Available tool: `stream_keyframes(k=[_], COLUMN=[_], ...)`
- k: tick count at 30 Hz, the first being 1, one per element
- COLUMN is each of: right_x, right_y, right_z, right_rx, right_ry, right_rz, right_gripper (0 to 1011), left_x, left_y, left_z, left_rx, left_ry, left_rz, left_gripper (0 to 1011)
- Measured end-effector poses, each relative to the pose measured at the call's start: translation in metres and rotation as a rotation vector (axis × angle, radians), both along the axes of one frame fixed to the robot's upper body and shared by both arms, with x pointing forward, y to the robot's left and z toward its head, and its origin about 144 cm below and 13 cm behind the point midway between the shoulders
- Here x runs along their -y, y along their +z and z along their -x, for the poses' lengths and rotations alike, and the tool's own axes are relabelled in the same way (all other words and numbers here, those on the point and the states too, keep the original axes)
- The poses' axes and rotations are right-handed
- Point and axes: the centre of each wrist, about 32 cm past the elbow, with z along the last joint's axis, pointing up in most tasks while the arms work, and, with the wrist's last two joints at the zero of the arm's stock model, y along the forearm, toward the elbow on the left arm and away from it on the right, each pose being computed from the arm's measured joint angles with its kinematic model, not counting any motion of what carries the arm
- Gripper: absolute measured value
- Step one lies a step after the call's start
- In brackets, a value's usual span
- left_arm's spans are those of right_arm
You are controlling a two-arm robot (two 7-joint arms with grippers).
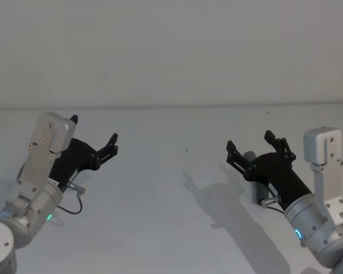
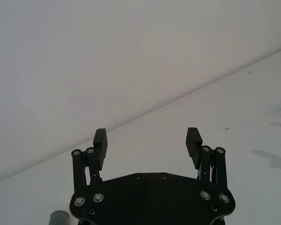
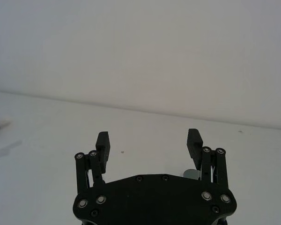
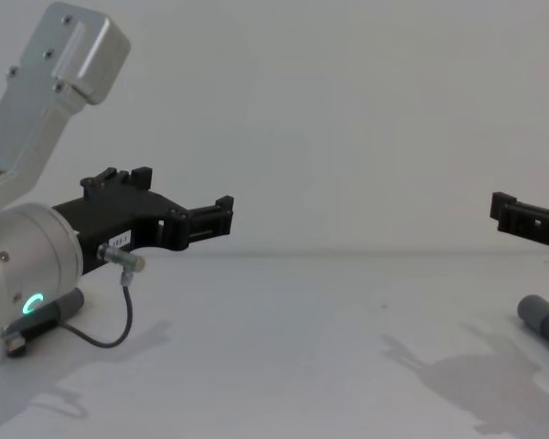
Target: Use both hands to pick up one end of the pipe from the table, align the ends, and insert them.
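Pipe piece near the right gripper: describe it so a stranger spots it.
On the matte white table, look to the robot's right, where the black plastic right gripper hovers open. Beneath it lies a grey cylindrical pipe piece, thicker than the thin black cable by the left gripper.

We hold both arms raised above the bench (image 1: 148, 228), the left pincer (image 1: 94, 129) over its left side and the right pincer (image 1: 249, 140) over its right side, well apart. Both pincers point toward the bench's far edge, fingers (image 2: 100, 138) spread wide and gripping nothing. Our silver wrists (image 1: 37, 202) slope up from the near edge.
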Motion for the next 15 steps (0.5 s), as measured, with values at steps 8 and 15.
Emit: stream_keyframes(k=[8,15], right_x=[0.0,0.0], right_y=[0.0,0.0], right_z=[0.0,0.0], right_rx=[0.0,0.0], right_ry=[0.0,0.0], right_rz=[0.0,0.0], right_gripper=[1002,1002], left_x=[0.0,0.0], left_y=[0.0,0.0], left_z=[0.0,0.0], left_rx=[0.0,0.0], left_ry=[0.0,0.0], left_rz=[0.0,0.0], left_gripper=[1001,1001])
